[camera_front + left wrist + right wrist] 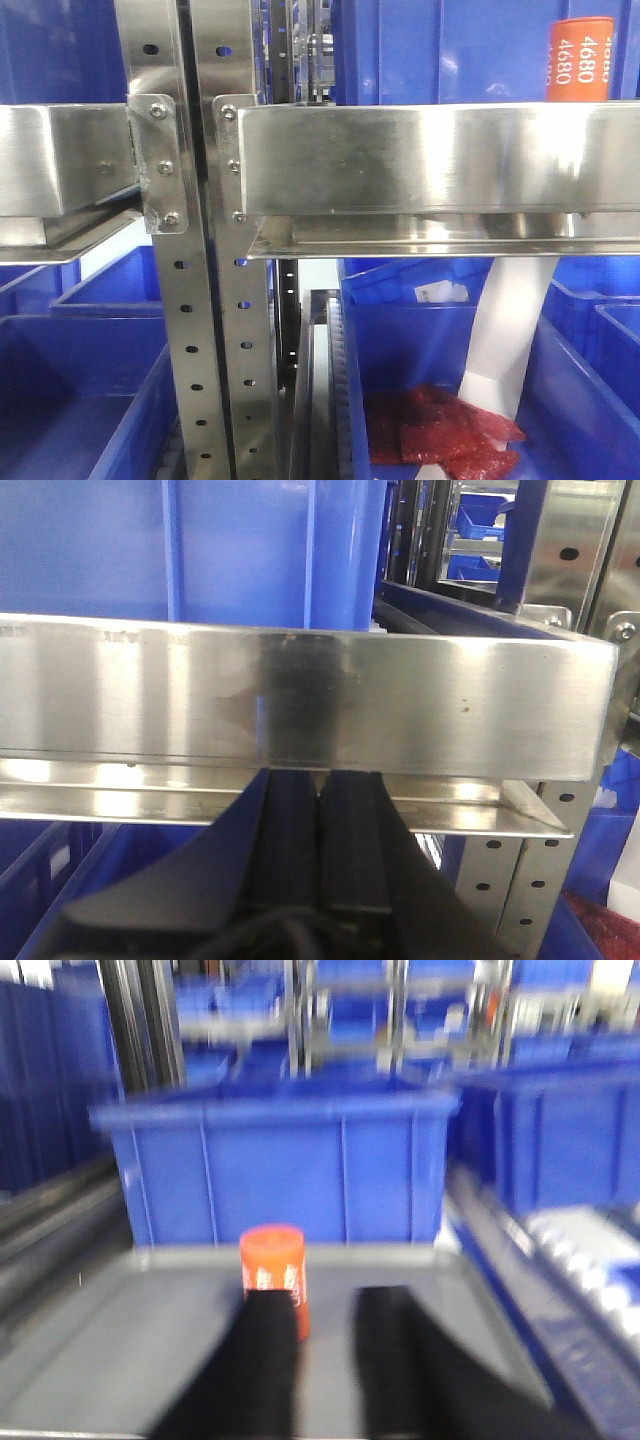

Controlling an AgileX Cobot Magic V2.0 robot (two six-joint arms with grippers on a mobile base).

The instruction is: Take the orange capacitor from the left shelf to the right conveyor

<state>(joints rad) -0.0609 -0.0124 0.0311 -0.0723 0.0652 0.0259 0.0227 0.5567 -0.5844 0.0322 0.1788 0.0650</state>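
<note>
Front view: the orange capacitor (580,58) is standing upright at top right behind a rail of the right shelf (420,155), w/ red packets (440,435) lying in a blue bin (400,340) below. Left wrist view: the left end effector (320,815) is sitting clenched, fingers pressed together w/ nothing btwn, just under a shelf rail. Right wrist view (blurry): the right end effector (325,1325) is hanging released, the capacitor standing on the grey shelf deck (120,1340) just ahead of one finger (262,1360), not btwn the two.

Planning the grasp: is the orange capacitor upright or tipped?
Upright: orange capacitor stands on end, flat top up, in the right wrist view.
</note>
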